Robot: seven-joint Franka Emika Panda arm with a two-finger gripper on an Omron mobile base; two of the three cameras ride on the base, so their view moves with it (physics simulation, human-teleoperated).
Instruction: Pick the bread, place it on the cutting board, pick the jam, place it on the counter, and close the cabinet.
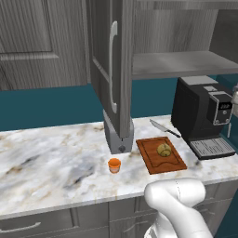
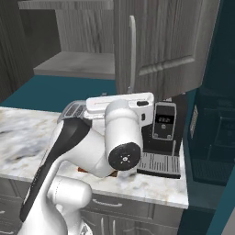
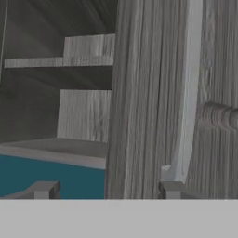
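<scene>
The bread (image 1: pixel 163 149), a round golden-brown bun, lies on the reddish-brown cutting board (image 1: pixel 155 163). The orange jam (image 1: pixel 114 165) jar stands on the marbled counter (image 1: pixel 56 158), just left of the board. Above them the dark grey cabinet (image 1: pixel 116 69) hangs with its door swung out, its shelf (image 1: pixel 181 62) bare. In the hand view my gripper (image 3: pixel 108 189) is open, its fingertips (image 3: pixel 171 188) wide apart and holding nothing. It faces the cabinet door (image 3: pixel 139 107) close up, with the door's left edge between the tips and the silver handle (image 3: pixel 189 93) above the right tip.
A black coffee machine (image 1: pixel 200 111) stands right of the board, with a knife (image 1: pixel 165 128) lying behind the board. A grey block (image 1: pixel 118 137) sits under the open door. My own arm (image 2: pixel 92 147) hides much of the counter in the right base view.
</scene>
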